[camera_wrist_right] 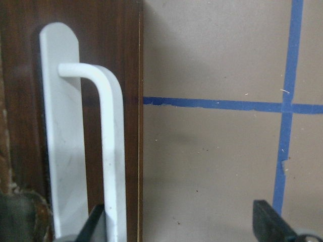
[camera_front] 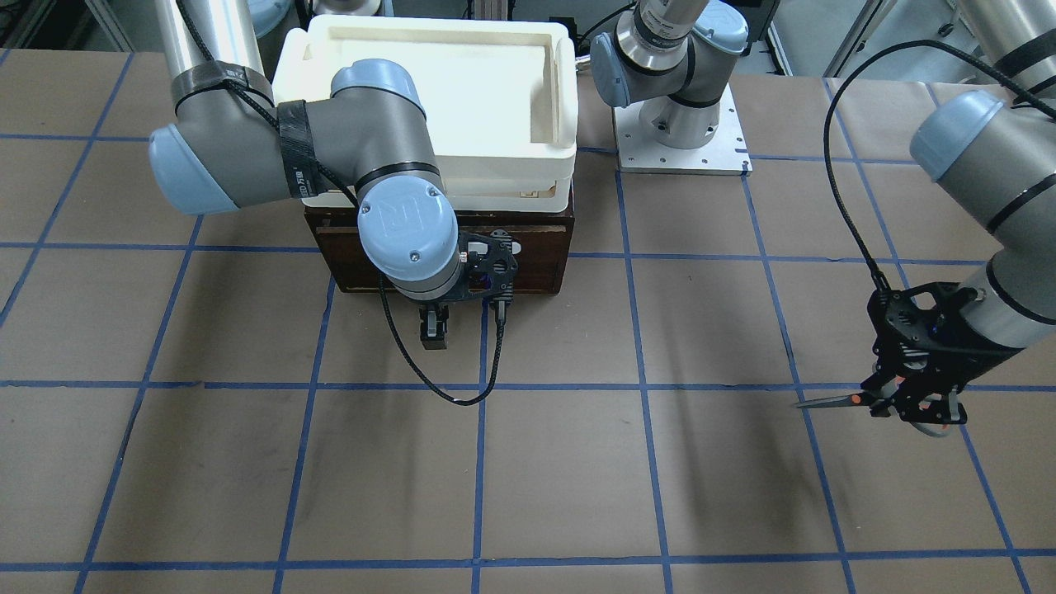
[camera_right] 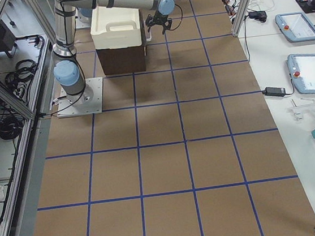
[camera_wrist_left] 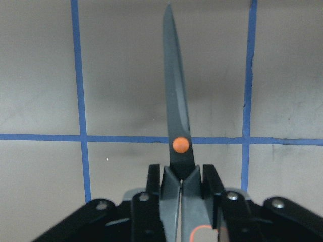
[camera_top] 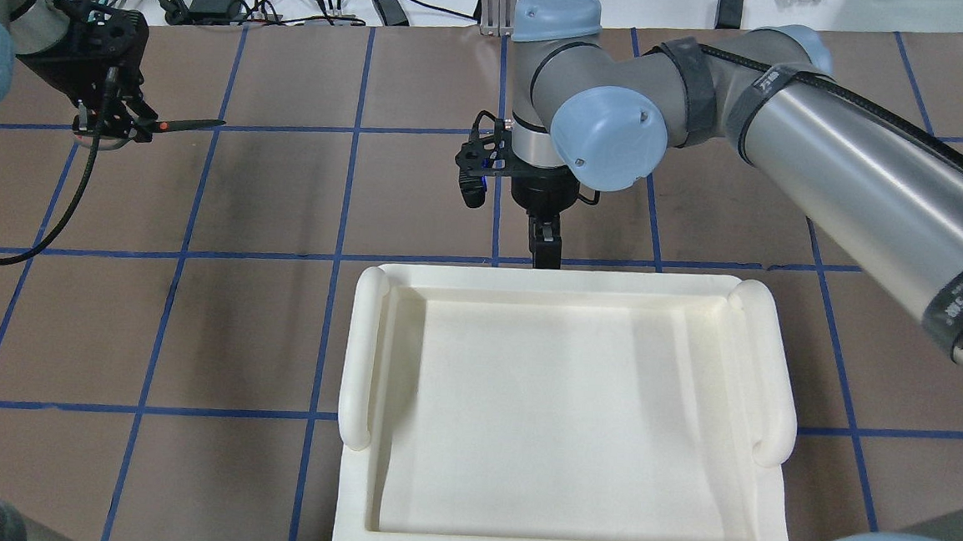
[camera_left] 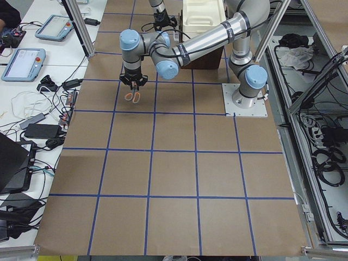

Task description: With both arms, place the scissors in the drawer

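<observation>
Right wrist cam: bar handle is cropped at the bottom edge, and I only get the tips of the right fingers. Front cam: right arm covers most of the drawer front, that handle too. Overhead, the tray hides the drawer fully. Left wrist cam: scissors loops sit behind the left fingers, cut by the frame edge.

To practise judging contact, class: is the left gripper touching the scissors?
Touching. Left wrist view: the left gripper has its fingers clamped on the scissors behind the pivot.

Bright even overhead light, soft diffuse shadows, wrist views slightly blurred
</observation>
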Tool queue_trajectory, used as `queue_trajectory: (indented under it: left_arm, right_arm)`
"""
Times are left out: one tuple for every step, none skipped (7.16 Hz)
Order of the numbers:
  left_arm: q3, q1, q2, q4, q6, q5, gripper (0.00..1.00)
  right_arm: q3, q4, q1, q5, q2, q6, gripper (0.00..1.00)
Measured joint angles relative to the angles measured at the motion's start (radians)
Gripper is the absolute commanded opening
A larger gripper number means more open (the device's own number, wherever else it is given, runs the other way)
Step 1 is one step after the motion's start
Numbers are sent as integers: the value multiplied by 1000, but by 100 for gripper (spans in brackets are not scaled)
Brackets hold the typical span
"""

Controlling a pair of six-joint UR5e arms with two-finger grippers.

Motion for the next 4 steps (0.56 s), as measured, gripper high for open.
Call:
queue_trajectory:
  left_arm:
    - [0,0,8,-5,-1,2,0]
    - [0,0,13,-12,-2,5,0]
    - [0,0,16,-17,-2,7,0]
    - [0,1,19,-21,-2,12,0]
  right_arm:
    - [-1,-19,0,-1,2,-7,100]
    - [-1,-37,0,-4,4,-14,100]
    - [-1,-49,0,-14,7,-19,100]
    - [-2,-55,-1,-25,11,-22,100]
